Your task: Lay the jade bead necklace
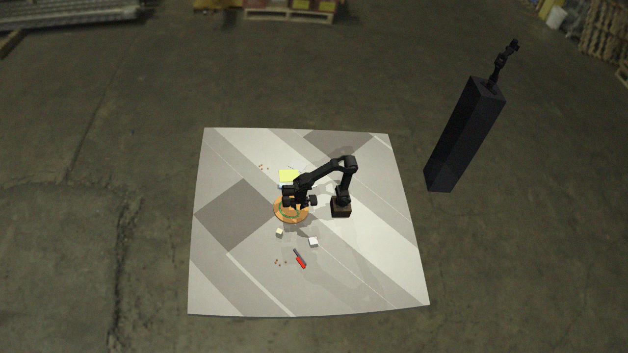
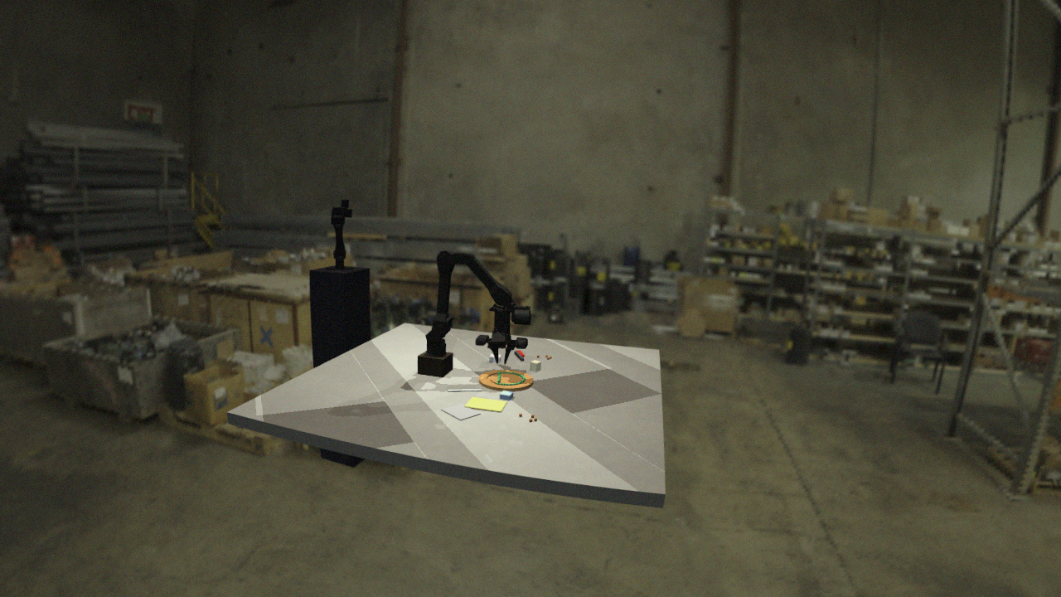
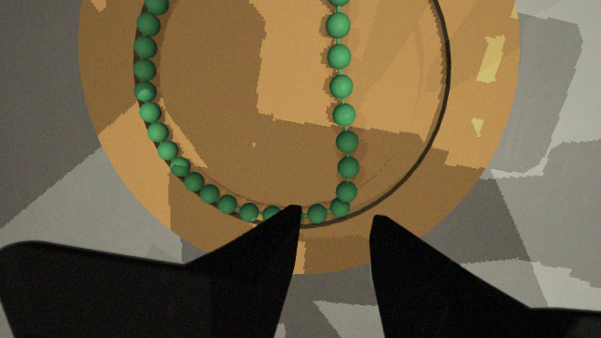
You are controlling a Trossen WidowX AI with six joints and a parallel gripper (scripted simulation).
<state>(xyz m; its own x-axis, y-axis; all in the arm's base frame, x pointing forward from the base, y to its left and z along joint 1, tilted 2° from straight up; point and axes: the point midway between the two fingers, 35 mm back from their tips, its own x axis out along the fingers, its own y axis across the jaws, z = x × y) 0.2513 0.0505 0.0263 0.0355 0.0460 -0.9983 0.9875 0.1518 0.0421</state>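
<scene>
1. Hiding part of the round bead board (image 3: 470, 141), the tool (image 3: 334, 218) hangs above its near rim, fingers partly apart, gripping nothing.
2. The jade bead necklace (image 3: 155, 127) lies on the board: one side follows the groove, the other crosses the middle.
3. No writing is legible anywhere.

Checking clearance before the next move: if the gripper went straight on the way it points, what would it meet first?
Probably the board, by the necklace's bend in the groove; depth is unclear. The gripper is partly closed and holds nothing.
</scene>
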